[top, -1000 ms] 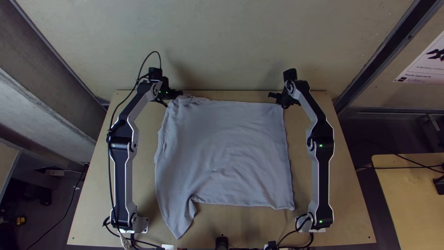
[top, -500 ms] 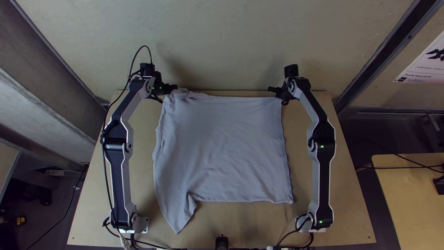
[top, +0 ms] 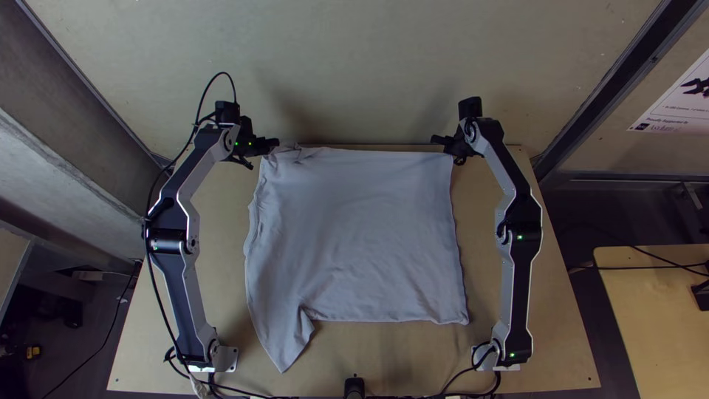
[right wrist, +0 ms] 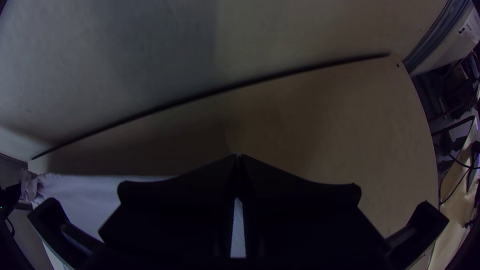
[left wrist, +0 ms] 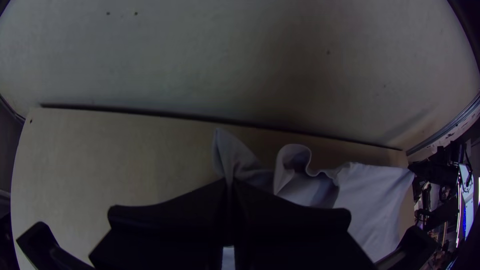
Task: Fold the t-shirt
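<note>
Pale wooden table (top: 221, 295) underlies the spread t-shirt (top: 362, 229). Left gripper (left wrist: 229, 184) pinches its rumpled far-left corner; the far edge runs straight across to the right gripper (right wrist: 239, 157), closed on the opposite corner, neither arm nearer. The fold probably comes nearward. Beyond, right, hangs a printed poster (top: 676, 103).

- T-shirt (top: 362, 236), centre of the top view: matt cloth — finely wrinkled
- Table (top: 413, 358), lower middle: smooth, matt wood
- Right arm (top: 518, 295), right of centre: smooth, metal-looking links
- Poster (top: 683, 103), upper right: paper
</note>
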